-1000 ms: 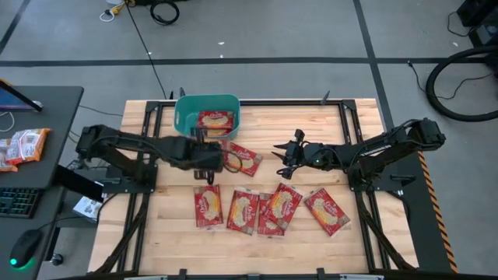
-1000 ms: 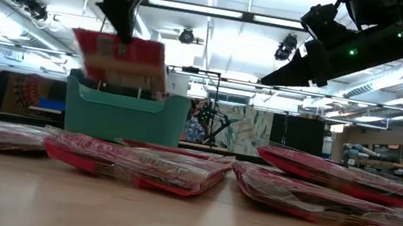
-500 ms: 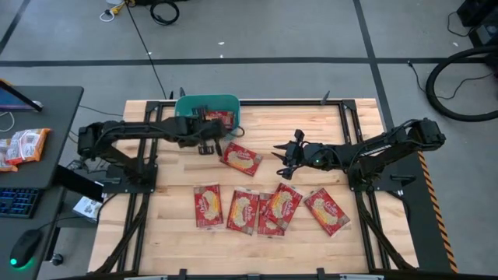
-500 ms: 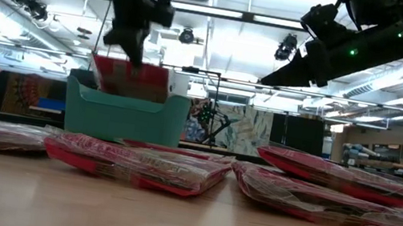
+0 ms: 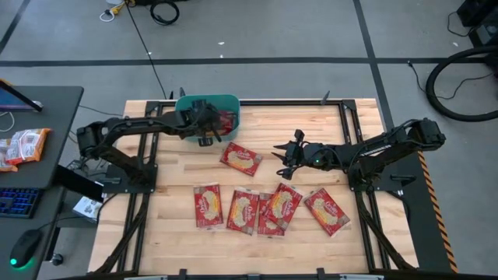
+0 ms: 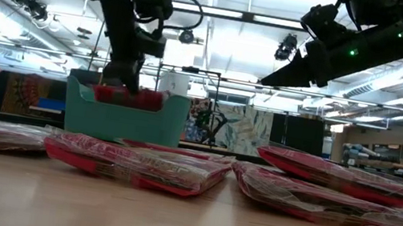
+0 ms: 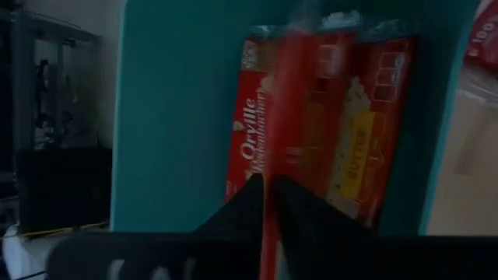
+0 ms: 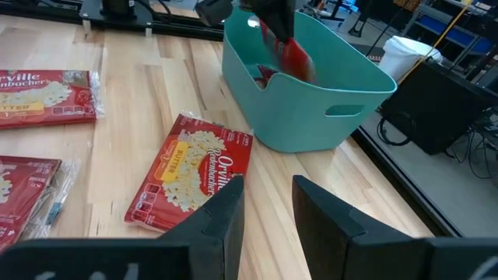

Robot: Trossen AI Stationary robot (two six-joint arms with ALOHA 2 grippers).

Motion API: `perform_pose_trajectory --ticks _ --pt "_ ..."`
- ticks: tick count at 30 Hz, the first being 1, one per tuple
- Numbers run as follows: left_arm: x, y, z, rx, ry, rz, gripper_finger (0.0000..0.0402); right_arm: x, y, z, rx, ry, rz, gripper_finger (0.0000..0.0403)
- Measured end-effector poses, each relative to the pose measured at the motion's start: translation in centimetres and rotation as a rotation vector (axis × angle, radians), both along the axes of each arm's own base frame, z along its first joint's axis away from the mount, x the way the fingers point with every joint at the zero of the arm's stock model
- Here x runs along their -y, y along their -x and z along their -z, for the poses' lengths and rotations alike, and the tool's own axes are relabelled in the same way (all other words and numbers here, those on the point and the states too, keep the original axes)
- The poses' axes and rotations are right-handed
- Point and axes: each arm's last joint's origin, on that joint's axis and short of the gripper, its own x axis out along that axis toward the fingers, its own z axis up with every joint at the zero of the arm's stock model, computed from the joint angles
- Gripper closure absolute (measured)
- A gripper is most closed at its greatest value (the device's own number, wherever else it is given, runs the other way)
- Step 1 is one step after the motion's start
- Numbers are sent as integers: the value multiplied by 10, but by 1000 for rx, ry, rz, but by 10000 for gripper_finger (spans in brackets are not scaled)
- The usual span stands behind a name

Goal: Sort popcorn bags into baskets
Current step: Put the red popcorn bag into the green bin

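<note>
The teal tub (image 5: pixel 187 109) stands at the table's far edge, left of the middle. My left gripper (image 5: pixel 208 132) is over it, shut on a red popcorn bag (image 7: pixel 294 101) that hangs inside the tub above another bag (image 7: pixel 358 140) lying on the tub's floor. In the low view the held bag (image 6: pixel 128 97) just shows above the tub's rim. Several more bags lie flat on the table: one (image 5: pixel 240 159) near the tub, the others in a row toward the near edge (image 5: pixel 242 210). My right gripper (image 5: pixel 278 152) hovers open and empty above the table's middle. My left gripper pinches the bag's upper edge (image 7: pixel 270 204) between its two fingers, coming from above and pointing down. The bag hangs below the fingers, edge-on to the wrist camera, inside the tub. Whether its lower end touches the bag beneath cannot be told.
A dark desk (image 5: pixel 39 148) with snack packets and a keyboard stands left of the table. The single bag (image 8: pixel 194 171) lies just ahead of my right gripper (image 8: pixel 264 190). Bare wood lies at the table's far right (image 5: pixel 334 124).
My left gripper has carried the bag from above the table toward the far edge, over the tub, and then down. The bag, at first held high above the rim, now hangs mostly inside the tub.
</note>
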Motion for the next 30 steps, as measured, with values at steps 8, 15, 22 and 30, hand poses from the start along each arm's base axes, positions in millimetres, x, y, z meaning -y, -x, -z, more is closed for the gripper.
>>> perform_pose_trajectory --ticks 8,15,22,30 --pt "11 -10 -21 4 20 45 252 0 0 0 1 0 0 288" --pt "37 -30 -30 214 281 207 239 0 0 0 4 -6 2 288" --pt "76 -58 -15 204 174 264 238 0 0 0 6 -6 2 288" --pt "102 -78 24 111 221 315 238 0 0 -1 11 -6 2 288"
